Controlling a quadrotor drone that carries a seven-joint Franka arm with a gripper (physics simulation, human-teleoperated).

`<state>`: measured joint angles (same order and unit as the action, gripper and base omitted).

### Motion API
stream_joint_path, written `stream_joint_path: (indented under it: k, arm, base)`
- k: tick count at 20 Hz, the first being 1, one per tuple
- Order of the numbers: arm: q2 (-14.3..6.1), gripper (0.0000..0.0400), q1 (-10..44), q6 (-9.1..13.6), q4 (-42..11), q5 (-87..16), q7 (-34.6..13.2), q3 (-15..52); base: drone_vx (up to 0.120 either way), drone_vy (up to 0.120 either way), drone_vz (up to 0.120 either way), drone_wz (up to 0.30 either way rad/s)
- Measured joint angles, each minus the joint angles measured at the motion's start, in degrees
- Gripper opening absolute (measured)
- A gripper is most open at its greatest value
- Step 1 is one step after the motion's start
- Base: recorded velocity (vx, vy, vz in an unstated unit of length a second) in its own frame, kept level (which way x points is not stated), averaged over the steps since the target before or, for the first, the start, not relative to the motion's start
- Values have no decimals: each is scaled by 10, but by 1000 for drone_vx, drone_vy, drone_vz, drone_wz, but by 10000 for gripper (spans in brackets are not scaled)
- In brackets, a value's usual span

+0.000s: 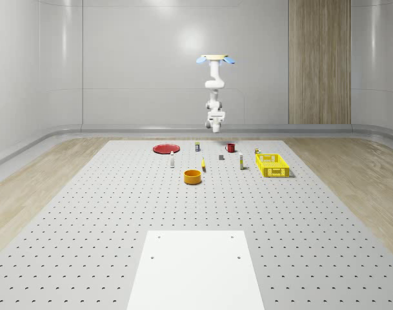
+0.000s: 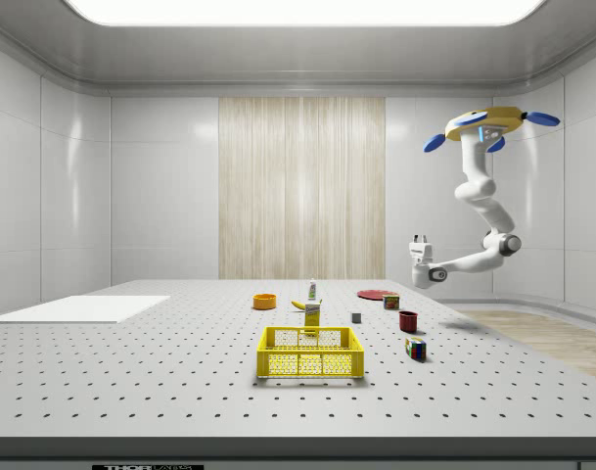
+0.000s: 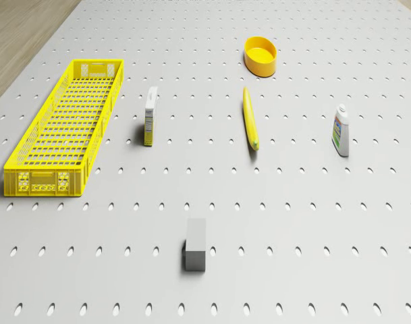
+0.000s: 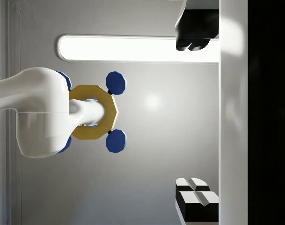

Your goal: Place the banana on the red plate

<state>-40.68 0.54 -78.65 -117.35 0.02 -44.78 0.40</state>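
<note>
At the far edge of the perforated surface (image 1: pixel 119 213), in the whole-scene view, your drone (image 1: pixel 215 59) hovered high with the arm (image 1: pixel 213 90) hanging beneath it and the end effector (image 1: pixel 215 128) held well above the objects. Below the end effector and toward the camera lay the banana (image 1: pixel 203 165), just beside the orange bowl (image 1: pixel 193 176). The red plate (image 1: pixel 165 148) sat below it toward this view's left, well apart from the banana. The yellow crate (image 1: pixel 272 165) stood off toward this view's right.

In the side view, the drone (image 2: pixel 489 125) hovered over the surface's edge on this view's right, the arm folded down and back, and the end effector (image 2: pixel 420 240) pointed upward, with the banana (image 2: pixel 299 305) lower and toward this view's left, behind the crate (image 2: pixel 310 352).

In the drone view, you saw the banana (image 3: pixel 250 118) lying flat on the surface between a small carton (image 3: pixel 150 116) and a white bottle (image 3: pixel 340 131), with a grey block (image 3: pixel 195 245) nearer the drone.

In the wrist view, the fingers (image 4: pixel 196 201) of the end effector (image 4: pixel 194 117) stood wide apart, holding nothing, and faced the drone's underside (image 4: pixel 93 111).
</note>
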Motion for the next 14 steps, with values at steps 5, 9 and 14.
stream_joint_path:
  k: [5,9,14]
  arm:
    - [-1,400,1,-2,-1,-2,0,2]
    - [-3,400,2,-4,-3,-6,-1,5]
    - [-4,400,4,-6,-4,-17,-2,12]
  base:
    - [120,-120,0,0]
    - [120,-120,0,0]
    - [120,-120,0,0]
